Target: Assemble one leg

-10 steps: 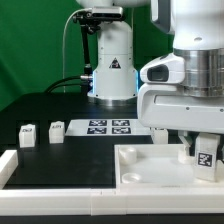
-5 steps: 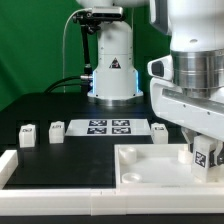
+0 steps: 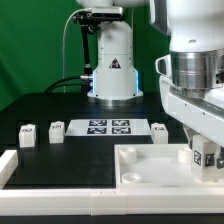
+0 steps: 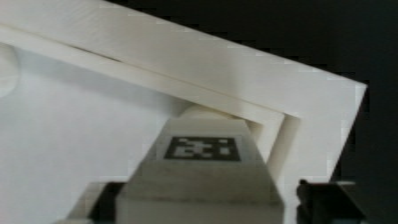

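I've got the leg (image 3: 206, 160) pinched in my pincer (image 3: 204, 148), the jaws pressed against two opposite sides of it. It hangs over the near-right corner of the white tray part (image 3: 150, 172), which sits by the counter's (image 3: 60, 105) front edge, toward the corner on the exterior view's right.

The wrist view shows the leg (image 4: 201, 150) tucked into the angle where two raised rims of the tray part (image 4: 107, 120) meet. The socket beneath is hidden by the leg itself, so I cannot tell whether the foot is touching yet.

**Trouble ahead, as I judge it:** the rim is very close on two sides. If I am off line, the lower end could catch on the rim or the socket's lip, and pushing down would then cock the leg in my grip or shove the whole tray part along the counter. A smooth plastic block could also slip or twist between my pads (there is not much to hold).

**Orientation:** the long axis stands close to upright. One tagged face looks toward the exterior camera, another tag faces up at my wrist, and the lower end points down into the tray corner.

The other loose legs (image 3: 27, 135) (image 3: 57, 131) (image 3: 160, 131) sit well apart, flanking the marker board (image 3: 108, 126) mid-counter.
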Controlling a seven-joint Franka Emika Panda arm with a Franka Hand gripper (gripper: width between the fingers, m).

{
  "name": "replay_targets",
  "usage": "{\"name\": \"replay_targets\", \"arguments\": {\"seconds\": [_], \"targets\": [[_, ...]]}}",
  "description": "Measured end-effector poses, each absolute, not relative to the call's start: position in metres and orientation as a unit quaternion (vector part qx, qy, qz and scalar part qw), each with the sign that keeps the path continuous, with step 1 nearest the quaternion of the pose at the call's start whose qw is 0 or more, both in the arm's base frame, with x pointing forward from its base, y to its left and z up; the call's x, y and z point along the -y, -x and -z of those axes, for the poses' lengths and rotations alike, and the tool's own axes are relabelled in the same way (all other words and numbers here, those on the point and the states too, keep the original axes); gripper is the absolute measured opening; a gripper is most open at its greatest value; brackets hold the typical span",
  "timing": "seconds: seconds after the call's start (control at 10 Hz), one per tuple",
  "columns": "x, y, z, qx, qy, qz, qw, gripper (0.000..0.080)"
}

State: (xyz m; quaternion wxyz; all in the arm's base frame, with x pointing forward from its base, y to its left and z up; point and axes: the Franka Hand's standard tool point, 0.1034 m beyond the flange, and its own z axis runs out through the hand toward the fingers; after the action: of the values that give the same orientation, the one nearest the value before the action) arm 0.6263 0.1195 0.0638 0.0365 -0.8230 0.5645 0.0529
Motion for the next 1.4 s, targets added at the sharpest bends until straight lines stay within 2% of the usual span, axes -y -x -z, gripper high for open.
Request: {"name": "replay_targets", "arguments": {"seconds": [0.1, 0.2, 0.7, 1.2, 1.4], "targets": [[-0.1198, -0.6263, -0.0638, -0.564, 0.823, -0.053, 0.037, 0.0598], [-0.1196, -0.6263, -0.0638, -0.516, 0.854, -0.050, 0.039, 0.0633], [-0.1190, -0.6264, -0.0639, -0.267, 0.962, -0.037, 0.049, 0.0649], [-0.1200, -0.6261, -0.0645, 0.044, 0.998, -0.020, 0.047, 0.0649], [-0.1156, -0.6268, -0.0644, 0.100, 0.994, -0.017, 0.049, 0.0649]]}}
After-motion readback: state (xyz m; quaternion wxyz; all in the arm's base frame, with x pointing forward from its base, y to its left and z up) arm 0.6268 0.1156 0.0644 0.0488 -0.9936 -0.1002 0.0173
